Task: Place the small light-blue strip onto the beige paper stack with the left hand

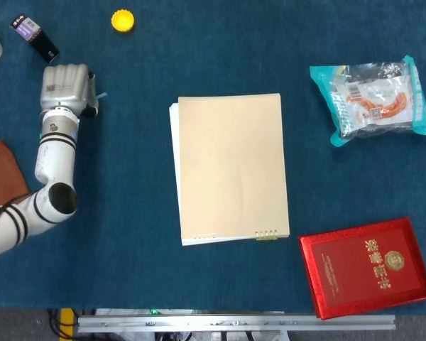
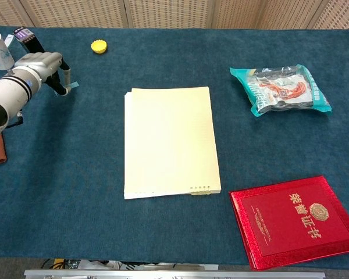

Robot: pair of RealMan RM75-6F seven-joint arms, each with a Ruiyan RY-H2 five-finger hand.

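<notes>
My left hand hovers at the far left of the table, fingers curled down. It pinches the small light-blue strip, whose end sticks out to the right of the fingertips. The chest view shows the same hand raised a little off the cloth, with the strip at its fingertips. The beige paper stack lies flat in the middle of the table, well to the right of the hand, and shows again in the chest view. My right hand appears in neither view.
Behind the hand sit a black box with a purple label, a paper cup and a yellow bottle cap. A brown wallet lies at the left edge. A snack bag and a red booklet lie to the right.
</notes>
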